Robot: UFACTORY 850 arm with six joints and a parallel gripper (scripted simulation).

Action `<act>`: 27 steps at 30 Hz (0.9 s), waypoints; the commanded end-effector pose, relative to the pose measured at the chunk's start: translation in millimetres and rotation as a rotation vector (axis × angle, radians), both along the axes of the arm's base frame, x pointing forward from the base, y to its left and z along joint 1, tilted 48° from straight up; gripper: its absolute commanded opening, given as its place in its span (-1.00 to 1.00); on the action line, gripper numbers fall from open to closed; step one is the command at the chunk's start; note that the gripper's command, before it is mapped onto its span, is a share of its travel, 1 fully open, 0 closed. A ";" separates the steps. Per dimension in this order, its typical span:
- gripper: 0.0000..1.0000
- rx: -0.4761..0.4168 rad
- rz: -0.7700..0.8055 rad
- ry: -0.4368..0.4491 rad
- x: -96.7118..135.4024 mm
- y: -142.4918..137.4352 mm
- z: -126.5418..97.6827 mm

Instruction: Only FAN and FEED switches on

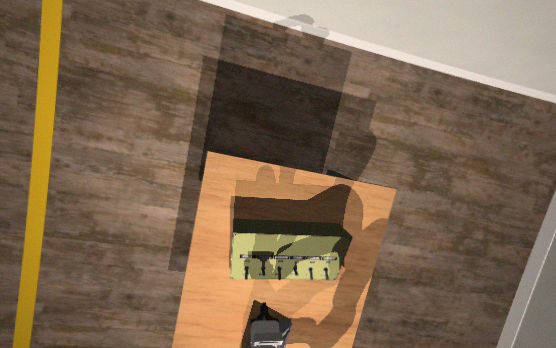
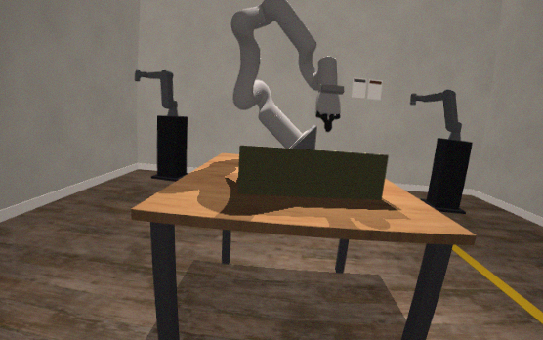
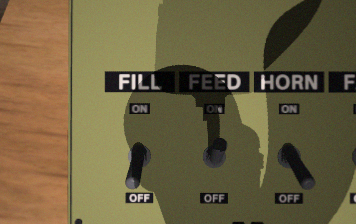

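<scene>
The olive-green console (image 1: pixel 285 256) sits on the wooden table (image 2: pixel 303 210), with a row of several toggle switches along its front face. In the wrist view the FILL lever (image 3: pixel 136 167) leans toward OFF. The HORN lever (image 3: pixel 298 166) also leans toward OFF. The FEED lever (image 3: pixel 216 151) looks short, with its tip a little toward ON. A fourth label at the right edge is cut off. My gripper (image 2: pixel 328 123) (image 1: pixel 262 310) is shut and empty. It hangs clear above the console's top edge, in front of the switch face. Just the tips of the fingers show at the bottom edge of the wrist view.
Two black pedestals with small arms stand behind the table, one on the left (image 2: pixel 171 147) and one on the right (image 2: pixel 448 173). A yellow line (image 1: pixel 40 170) runs along the floor. The console's plain back (image 2: pixel 313 172) faces the exterior view.
</scene>
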State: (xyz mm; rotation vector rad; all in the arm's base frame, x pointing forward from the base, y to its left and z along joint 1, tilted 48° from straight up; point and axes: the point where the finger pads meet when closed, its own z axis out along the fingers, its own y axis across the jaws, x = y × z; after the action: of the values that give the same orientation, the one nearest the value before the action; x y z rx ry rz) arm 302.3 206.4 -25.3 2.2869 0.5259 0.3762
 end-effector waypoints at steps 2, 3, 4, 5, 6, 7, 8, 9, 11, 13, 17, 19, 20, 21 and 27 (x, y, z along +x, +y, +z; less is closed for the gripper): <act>1.00 0.000 0.000 0.000 -1.0 2.7 2.6; 1.00 0.000 0.000 0.000 -1.0 2.7 2.6; 1.00 0.000 0.000 0.000 -1.0 2.7 2.6; 1.00 0.000 0.000 0.000 -1.0 2.7 2.6; 1.00 0.000 0.000 0.000 -1.0 2.7 2.6; 1.00 0.000 0.000 0.000 -1.0 2.7 2.6; 1.00 0.000 0.000 0.000 -1.0 2.7 2.6; 1.00 0.000 0.000 0.000 -1.0 2.7 2.6; 1.00 0.000 0.000 0.000 -1.0 2.7 2.6; 1.00 0.000 0.000 0.000 -1.0 2.7 2.6; 1.00 0.000 0.000 0.000 -1.0 2.7 2.6; 1.00 0.000 0.000 0.000 -1.0 2.7 2.6; 1.00 0.000 0.000 0.000 -1.0 2.7 2.6; 1.00 0.000 0.000 0.000 -1.0 2.7 2.6; 1.00 0.000 0.000 0.000 -1.0 2.7 2.6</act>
State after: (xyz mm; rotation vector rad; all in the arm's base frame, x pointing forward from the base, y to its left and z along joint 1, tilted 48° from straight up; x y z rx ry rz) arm 300.9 208.2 -22.9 2.2857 0.5255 0.3748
